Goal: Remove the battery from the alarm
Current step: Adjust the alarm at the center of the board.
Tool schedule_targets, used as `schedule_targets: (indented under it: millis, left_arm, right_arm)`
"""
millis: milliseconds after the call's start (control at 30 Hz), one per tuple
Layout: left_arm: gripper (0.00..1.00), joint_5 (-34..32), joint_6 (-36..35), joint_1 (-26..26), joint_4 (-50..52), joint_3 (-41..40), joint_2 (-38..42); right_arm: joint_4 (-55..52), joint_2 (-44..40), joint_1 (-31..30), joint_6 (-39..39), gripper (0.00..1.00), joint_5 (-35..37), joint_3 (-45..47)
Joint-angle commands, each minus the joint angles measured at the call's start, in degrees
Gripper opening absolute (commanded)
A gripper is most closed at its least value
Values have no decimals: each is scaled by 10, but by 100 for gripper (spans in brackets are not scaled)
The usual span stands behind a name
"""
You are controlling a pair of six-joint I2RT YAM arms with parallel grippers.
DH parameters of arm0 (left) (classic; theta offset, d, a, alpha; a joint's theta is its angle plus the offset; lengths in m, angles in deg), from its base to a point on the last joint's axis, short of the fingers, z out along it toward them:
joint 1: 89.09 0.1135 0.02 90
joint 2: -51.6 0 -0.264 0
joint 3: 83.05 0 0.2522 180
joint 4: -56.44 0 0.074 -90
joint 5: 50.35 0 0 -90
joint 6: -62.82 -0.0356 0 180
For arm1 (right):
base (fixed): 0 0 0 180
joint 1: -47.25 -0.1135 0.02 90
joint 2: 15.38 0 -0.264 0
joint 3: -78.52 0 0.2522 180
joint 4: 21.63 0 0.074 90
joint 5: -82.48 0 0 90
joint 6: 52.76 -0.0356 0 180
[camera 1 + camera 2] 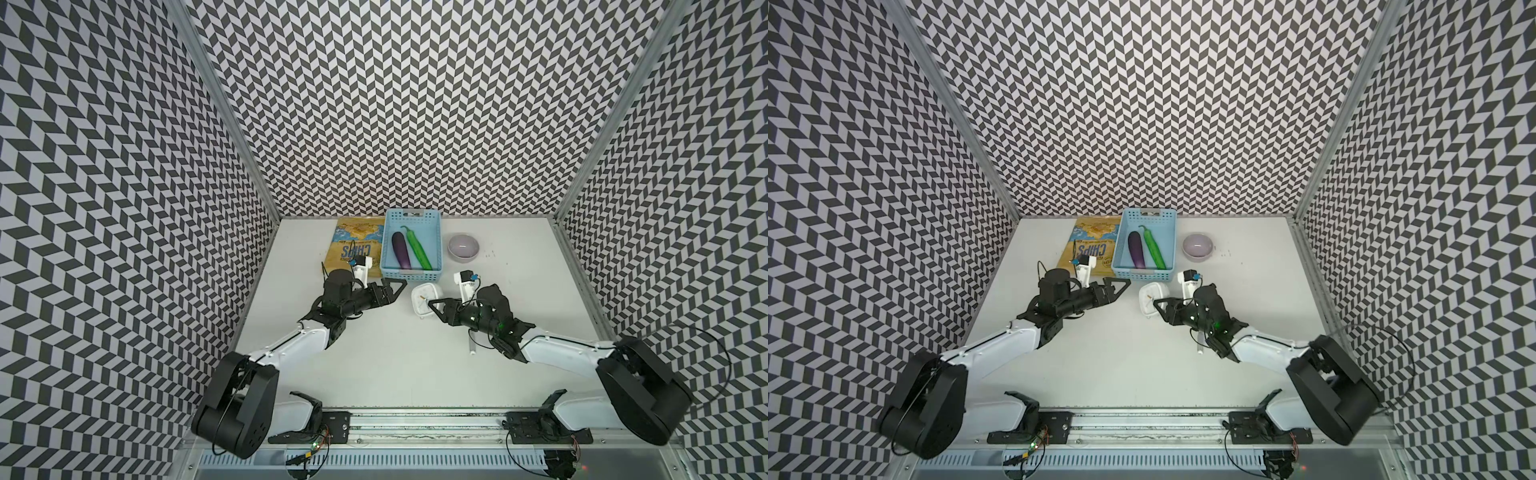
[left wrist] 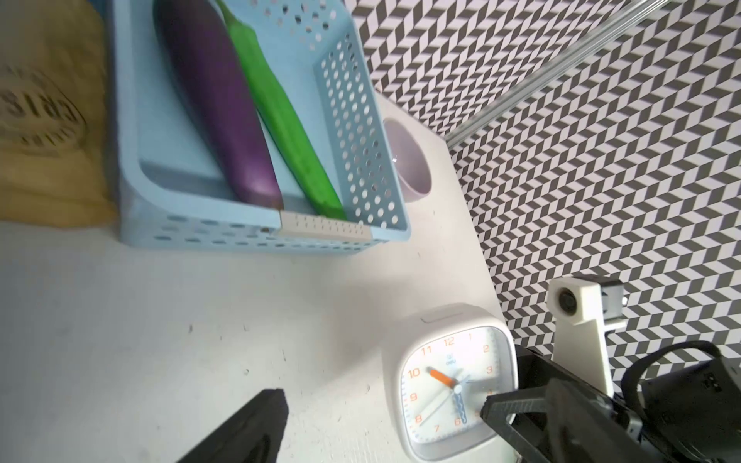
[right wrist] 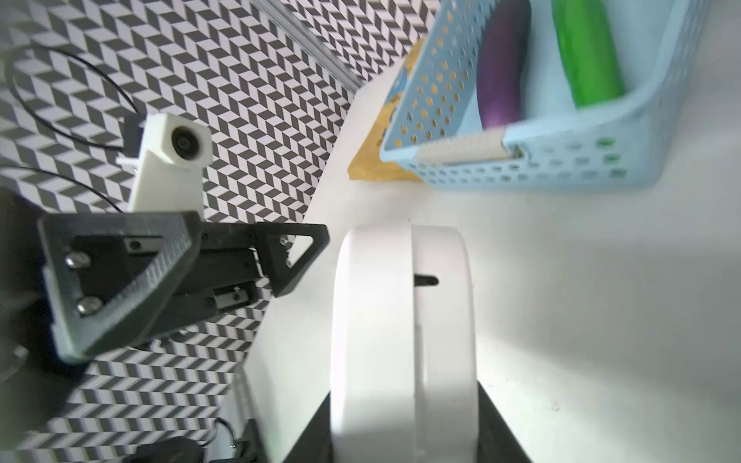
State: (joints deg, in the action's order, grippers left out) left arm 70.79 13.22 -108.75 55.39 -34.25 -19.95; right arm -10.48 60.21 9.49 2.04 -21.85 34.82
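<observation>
The alarm (image 1: 423,296) (image 1: 1151,296) is a white rounded-square clock held up over the table in front of the blue basket. Its face with the orange hand shows in the left wrist view (image 2: 449,381). My right gripper (image 1: 432,305) (image 1: 1158,305) is shut on the alarm; in the right wrist view (image 3: 405,421) its black fingers press on the front and back of the clock's edge (image 3: 401,320). My left gripper (image 1: 395,286) (image 1: 1121,286) hangs open just left of the alarm, apart from it and holding nothing. One of its fingers (image 2: 264,425) shows over bare table. The battery is hidden.
A blue basket (image 1: 415,274) with a purple eggplant (image 1: 401,249) and a green vegetable (image 1: 417,247) stands behind the alarm. A chips bag (image 1: 357,245) lies to its left, a pale bowl (image 1: 463,247) to its right. A thin screwdriver (image 1: 472,347) lies under my right arm.
</observation>
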Motion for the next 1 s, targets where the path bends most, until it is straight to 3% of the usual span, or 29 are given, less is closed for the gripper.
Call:
schedule_targets:
  millis: [0,67,167,267,433,633,867,967]
  left_arm:
    - [100,43,-47,13,167,65,37]
    - [100,93,-53,16,225,96,49]
    - [100,165,-17,25,246,115,68]
    - [100,213,51,34,230,125,91]
    - [100,227,147,40,225,146,123]
    - [100,223,149,26,286,130,125]
    - [100,212,153,-30,265,106,113]
    - [95,211,160,-50,246,102,103]
  right_arm:
    - [1,-92,-35,229,39,153,-17]
    - [51,-138,-92,366,39,289,5]
    - [179,-158,-160,559,39,406,44]
    - [270,-137,-207,731,39,471,54]
    - [386,-80,-267,960,39,515,83]
    - [421,-35,-323,1073,40,533,89]
    - [506,13,-356,1171,41,551,95]
    - [542,37,-362,1204,42,555,92]
